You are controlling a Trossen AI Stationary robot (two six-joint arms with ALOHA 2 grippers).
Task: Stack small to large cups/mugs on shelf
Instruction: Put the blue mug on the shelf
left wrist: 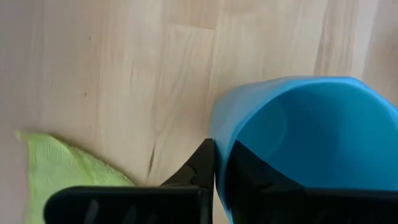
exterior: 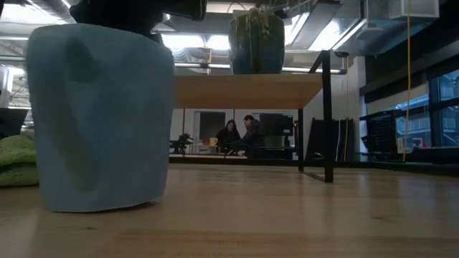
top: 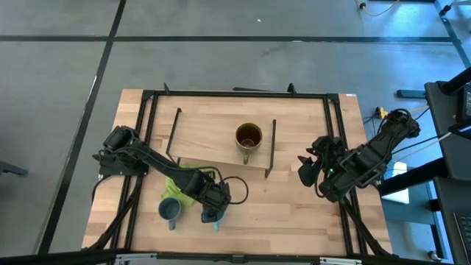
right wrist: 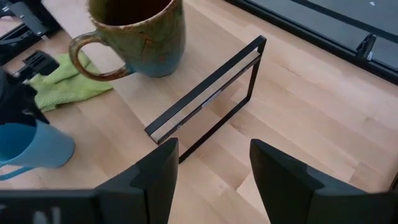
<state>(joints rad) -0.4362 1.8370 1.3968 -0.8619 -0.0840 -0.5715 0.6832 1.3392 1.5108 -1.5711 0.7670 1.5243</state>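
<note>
At six o'clock on the table the left gripper (top: 214,208) pinched the blue mug's (top: 213,216) rim, needing a lift toward the olive mug (top: 249,138) on the shelf (top: 213,143), while the right gripper (right wrist: 211,168) waited open at three o'clock.

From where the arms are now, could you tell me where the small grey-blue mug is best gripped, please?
Grip the grey-blue mug by its rim wall, one finger inside, coming from straight above. It stands upright, mouth open to the top, handle toward the table's front edge, so pinch the rim away from the handle. The left gripper, at the light-blue mug, is nearest.
</note>
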